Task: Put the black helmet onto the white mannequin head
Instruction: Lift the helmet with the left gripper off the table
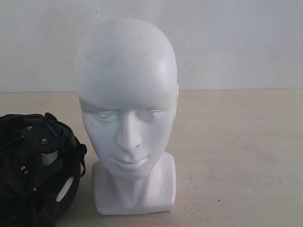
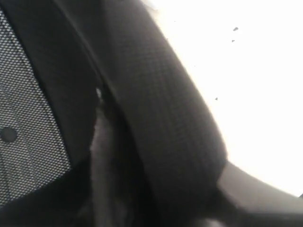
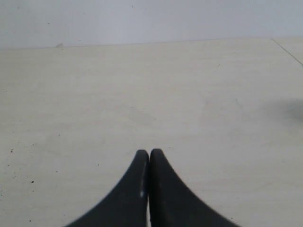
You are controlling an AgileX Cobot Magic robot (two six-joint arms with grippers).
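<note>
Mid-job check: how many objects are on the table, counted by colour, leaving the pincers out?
Black: 1, the black helmet
White: 1, the white mannequin head
Total: 2

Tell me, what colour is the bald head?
The glossy bald mannequin head is plain white, clearest in the exterior view.

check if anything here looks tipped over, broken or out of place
In the exterior view the helmet lies left of the mannequin head, open side toward the camera, padding and straps showing, not dome up. The head stands upright on the table. Nothing looks spilled or broken.
</note>
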